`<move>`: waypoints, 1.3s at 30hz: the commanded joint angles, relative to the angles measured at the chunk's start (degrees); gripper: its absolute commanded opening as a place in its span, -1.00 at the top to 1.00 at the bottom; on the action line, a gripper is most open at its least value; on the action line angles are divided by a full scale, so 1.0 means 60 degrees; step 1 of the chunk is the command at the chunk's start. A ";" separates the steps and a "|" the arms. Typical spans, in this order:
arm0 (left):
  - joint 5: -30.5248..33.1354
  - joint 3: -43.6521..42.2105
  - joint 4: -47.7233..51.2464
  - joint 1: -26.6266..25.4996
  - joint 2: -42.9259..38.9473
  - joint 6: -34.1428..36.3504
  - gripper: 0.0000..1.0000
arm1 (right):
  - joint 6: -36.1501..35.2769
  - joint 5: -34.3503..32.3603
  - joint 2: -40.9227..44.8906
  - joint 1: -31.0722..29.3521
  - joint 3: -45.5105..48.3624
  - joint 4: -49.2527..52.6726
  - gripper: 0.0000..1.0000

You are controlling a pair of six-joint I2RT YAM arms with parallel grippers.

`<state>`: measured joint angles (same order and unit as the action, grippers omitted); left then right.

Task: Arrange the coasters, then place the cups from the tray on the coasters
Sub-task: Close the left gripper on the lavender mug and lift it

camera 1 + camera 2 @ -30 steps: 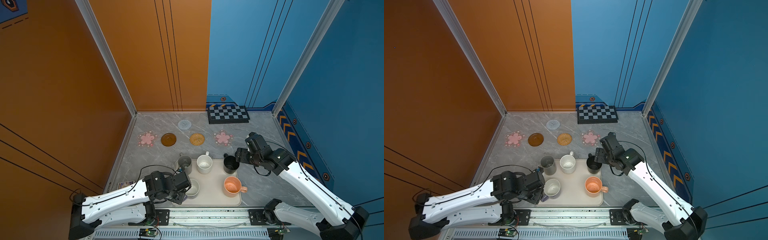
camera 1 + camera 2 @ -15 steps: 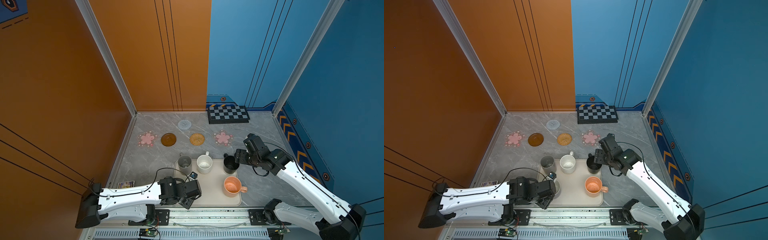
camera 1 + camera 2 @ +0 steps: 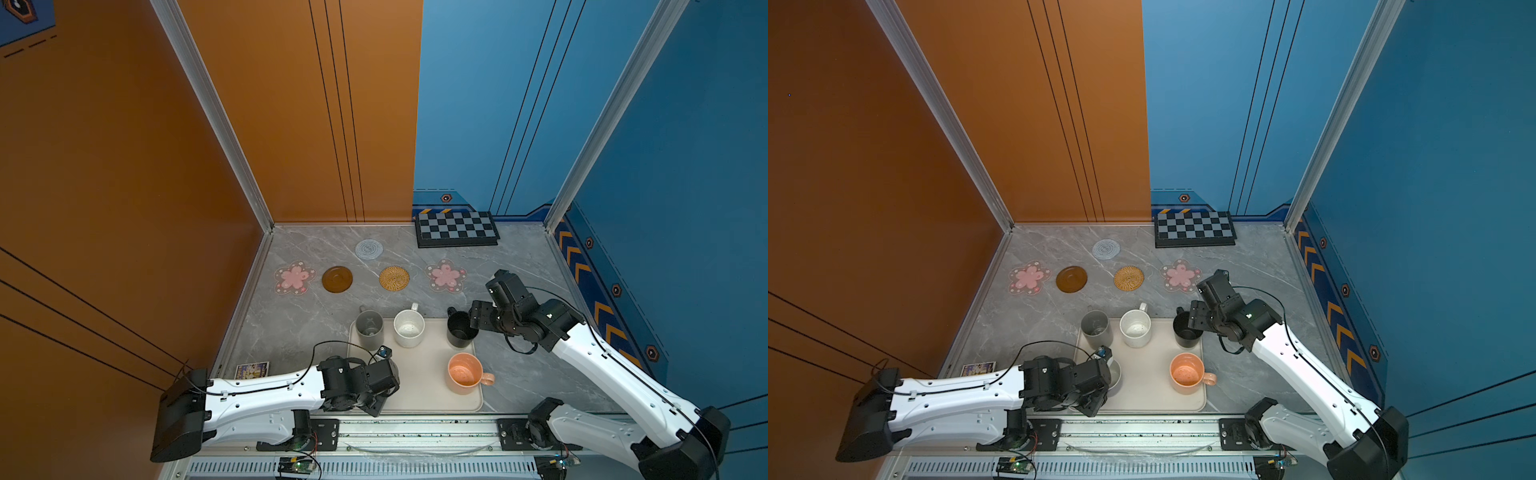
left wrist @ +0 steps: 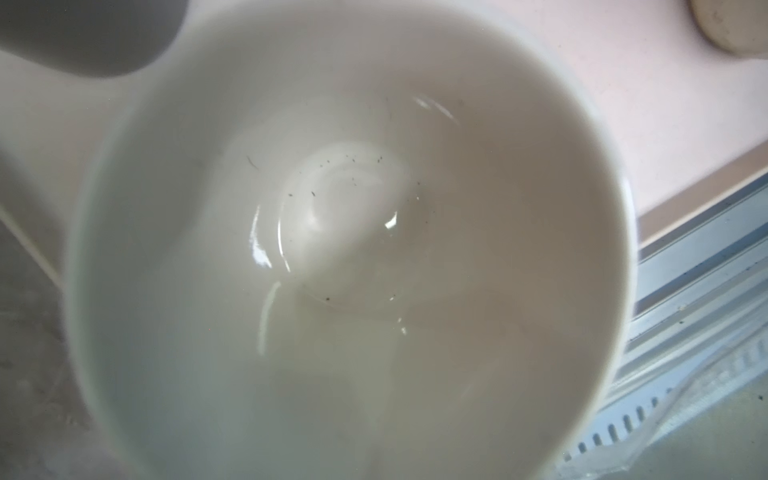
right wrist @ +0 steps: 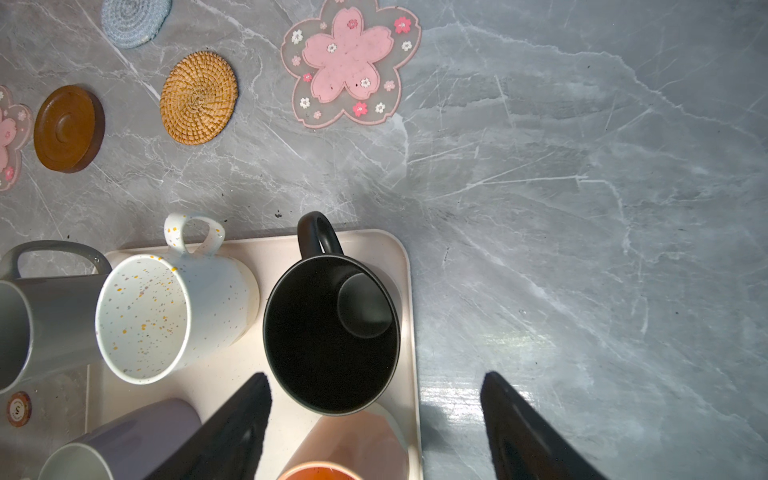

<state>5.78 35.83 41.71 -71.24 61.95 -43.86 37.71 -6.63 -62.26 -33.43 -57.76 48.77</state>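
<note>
- The five coasters lie on the grey marbled table beyond the far edge of the tray (image 3: 424, 380).
- Four form a row, left to right: left pink flower coaster (image 3: 294, 277), brown disc (image 3: 337, 279), rattan round (image 3: 394, 277), right pink flower coaster (image 3: 445, 276).
- The grey-blue knitted round (image 3: 369, 249) sits farther back, between the disc and the rattan.
- All five cups stand on the tray: grey mug (image 3: 369, 329) at the far-left corner, speckled white mug (image 3: 409, 329) just beside it, black mug (image 3: 460, 331) far right, peach-orange mug (image 3: 464, 373) near right.
- The lavender mug (image 3: 1116, 374) stands near left, mostly hidden under the left arm.
- The left gripper (image 3: 380, 376) hangs directly over the lavender mug, and its wrist camera looks into the white inside. Its fingers show in no view, so I cannot tell how wide they stand or whether they grip.
- The right gripper (image 5: 374, 376) stands spread wide at the black mug's rim. One finger (image 5: 245, 419) is beside the rim and the other is over bare table right of the tray. It holds nothing.
- A chequered board (image 3: 457, 228) lies at the far wall.
</note>
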 commanded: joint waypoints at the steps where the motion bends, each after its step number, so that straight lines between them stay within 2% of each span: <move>1: 0.0108 -0.0229 -0.0104 0.0037 0.0028 -0.0275 0.34 | 0.0042 -0.0178 0.0021 0.0013 -0.0070 -0.0102 -0.64; 2: 0.0166 -0.0266 -0.0097 0.0050 -0.0032 -0.0318 0.43 | 0.0020 -0.0158 -0.0011 0.0009 -0.0093 -0.0104 -0.64; 7: 0.0416 -0.0429 -0.0104 0.0124 -0.0591 -0.0460 0.61 | 0.0023 -0.0066 -0.0192 0.0006 -0.0130 -0.0147 -0.64; 9: 0.0437 -0.0557 -0.0097 0.0202 -0.0826 -0.0548 0.80 | 0.0041 -0.0036 -0.0221 0.0006 -0.0124 -0.0188 -0.64; 12: 0.0486 -0.0747 -0.0097 0.0300 -0.1034 -0.0724 0.90 | 0.0057 -0.0002 -0.0234 0.0015 -0.0119 -0.0235 -0.64; 13: 0.0479 -0.0775 -0.0096 0.0343 -0.1053 -0.0758 0.99 | 0.0057 0.0005 -0.0243 0.0007 -0.0123 -0.0237 -0.64; 25: 0.0356 -0.0411 -0.0096 0.0360 -0.0459 -0.0428 1.00 | -0.0020 -0.0036 -0.0247 0.0019 -0.0064 -0.0236 -0.64; 33: 0.0848 -0.0143 -0.0074 0.0345 -0.0224 -0.0497 1.00 | -0.0228 -0.0106 -0.0163 0.0054 0.0072 -0.0234 -0.63; 39: 0.0539 0.0393 0.0000 0.0389 0.0156 0.0047 1.00 | -0.0390 -0.0055 -0.0098 0.0217 0.0105 -0.0243 -0.63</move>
<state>8.78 35.44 40.95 -69.52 62.28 -45.84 36.84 -6.61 -63.48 -32.67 -57.74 47.83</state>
